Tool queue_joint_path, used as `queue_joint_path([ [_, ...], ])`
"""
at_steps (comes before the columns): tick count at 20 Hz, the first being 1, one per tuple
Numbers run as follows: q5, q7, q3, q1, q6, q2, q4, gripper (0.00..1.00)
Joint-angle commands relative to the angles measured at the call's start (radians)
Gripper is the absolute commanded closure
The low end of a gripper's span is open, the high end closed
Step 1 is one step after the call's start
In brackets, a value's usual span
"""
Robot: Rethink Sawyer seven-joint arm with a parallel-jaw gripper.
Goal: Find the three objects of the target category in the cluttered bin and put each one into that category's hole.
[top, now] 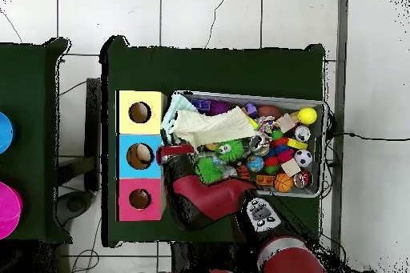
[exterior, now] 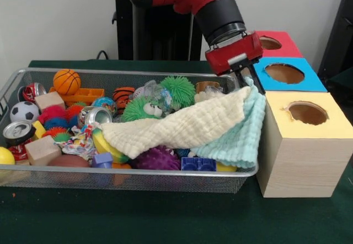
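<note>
**Bin** [exterior: 138,170]: wire mesh, crammed. Stretches from under the gripper [exterior: 249,82] away to the picture's left in the front view. Rigid; nothing to lift here.

**Box** [exterior: 298,167]: pale wood with three holes on top, butted against the bin's end, just beside the gripper and partly behind it.

**Cloth** [exterior: 187,125]: cream over mint, waffle weave, soft and limp. One corner drawn up to a peak at the gripper, the rest draped down and to the picture's left in the front view over the toys. Jaws apparently pinched shut on that corner. Probably light, likely to drag and snag small pieces when lifted.

**Hole** [exterior: 269,43]: red surround, farthest compartment of the box, just behind the gripper and a little to its right in the front view. Nothing showing in it.

**Striped figure** [exterior: 123,96]: orange with dark bands, half buried, well to the gripper's left in the front view, beyond the cloth's far edge. Judged hard plastic, light, smooth – best pinched across the narrow body from above, after clearing neighbours. Other two figures not made out – possibly under the cloth.

**Basketball** [exterior: 67,81]: orange, far left of the gripper; not a target.

**Can** [exterior: 16,129]: crushed, printed in red, at the bin's end farthest from the gripper. Lettering too small to read. No other legible brand or label anywhere.
</note>
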Motion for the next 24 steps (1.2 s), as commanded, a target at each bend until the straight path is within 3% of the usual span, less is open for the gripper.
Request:
queue_joint_path([
  [1, 0.170, 0.167, -0.019, 0.085, 0.098, -0.045, 0.109, 1.00],
  [4, 0.249, 0.110, -0.122, 0.126, 0.144, -0.047, 0.125, 1.00],
  [9, 0.352, 0.018, -0.291, 0.184, 0.373, -0.099, 0.130, 1.00],
  [13, 0.355, 0.003, -0.351, 0.222, 0.467, -0.101, 0.104, 1.00],
  [17, 0.329, 0.031, -0.374, 0.246, 0.489, -0.101, 0.082, 1.00],
  [18, 0.314, 0.059, -0.376, 0.248, 0.500, -0.101, 0.075, 0.00],
  [21, 0.307, 0.068, -0.354, 0.231, 0.538, -0.111, 0.084, 0.00],
  [24, 0.316, 0.078, -0.382, 0.259, 0.527, -0.115, 0.085, 0.00],
])
